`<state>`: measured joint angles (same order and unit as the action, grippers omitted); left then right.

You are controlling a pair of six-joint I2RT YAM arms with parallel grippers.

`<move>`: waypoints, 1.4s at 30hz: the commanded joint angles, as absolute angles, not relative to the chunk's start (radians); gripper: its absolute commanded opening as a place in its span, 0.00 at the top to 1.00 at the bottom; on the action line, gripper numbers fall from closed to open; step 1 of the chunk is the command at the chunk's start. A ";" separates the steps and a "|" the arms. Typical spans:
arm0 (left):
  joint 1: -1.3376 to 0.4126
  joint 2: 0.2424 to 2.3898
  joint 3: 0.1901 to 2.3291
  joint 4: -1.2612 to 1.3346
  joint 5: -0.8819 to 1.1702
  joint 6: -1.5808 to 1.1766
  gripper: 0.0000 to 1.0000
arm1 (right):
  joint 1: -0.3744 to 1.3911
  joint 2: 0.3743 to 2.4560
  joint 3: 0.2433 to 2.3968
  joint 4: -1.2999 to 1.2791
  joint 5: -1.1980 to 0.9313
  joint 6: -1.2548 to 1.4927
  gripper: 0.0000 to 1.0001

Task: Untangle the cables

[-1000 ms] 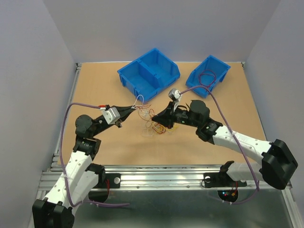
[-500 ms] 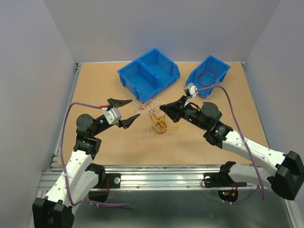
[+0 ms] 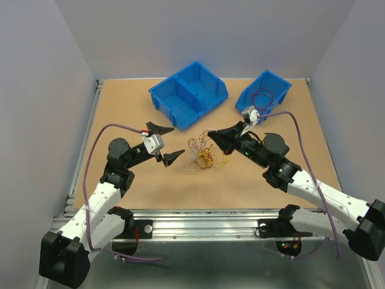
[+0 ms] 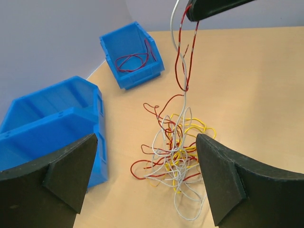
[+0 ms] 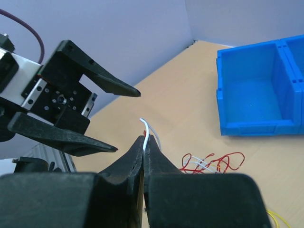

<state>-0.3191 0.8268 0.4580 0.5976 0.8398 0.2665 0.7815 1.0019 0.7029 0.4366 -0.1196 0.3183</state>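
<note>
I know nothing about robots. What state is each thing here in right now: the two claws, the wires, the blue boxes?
left gripper: open, holding nothing.
right gripper: shut on a white and a red strand of the cables.
cables: one tangled heap on the table, a few strands pulled upward.
large blue bin: both compartments look empty.
small blue bin: holds one red cable.

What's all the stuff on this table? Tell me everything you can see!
cable tangle: one pile, red, yellow and white, in the middle.
divided bin: one, blue, far side, middle.
small bin: one, blue, far right.
red cable: one, red, inside the small bin.
table: one, tan, under everything.
left claw: one, black, open, left of the tangle.
right claw: one, black, shut on red and white strands of the tangle.
</note>
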 commanded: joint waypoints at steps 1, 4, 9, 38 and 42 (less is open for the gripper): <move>-0.365 0.839 0.472 0.632 0.796 0.298 0.04 | 0.792 0.962 0.687 0.502 -0.150 0.321 0.99; -0.418 0.877 0.489 0.630 0.772 0.310 0.04 | 0.792 0.963 0.696 0.500 -0.182 0.334 0.99; -0.532 0.977 0.532 0.615 0.735 0.372 0.05 | 0.792 0.966 0.703 0.495 -0.183 0.339 0.99; -0.686 1.124 0.635 0.535 0.387 0.408 0.98 | 0.792 0.902 0.701 0.376 0.225 0.370 0.99; -0.684 1.129 0.635 0.532 0.333 0.405 1.00 | 0.792 0.897 0.703 0.368 0.253 0.371 0.99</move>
<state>-0.6815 1.1366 0.6453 0.5041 0.3710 0.3992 0.7815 0.9054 0.7029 0.3565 0.2024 0.3634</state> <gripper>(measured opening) 0.023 0.022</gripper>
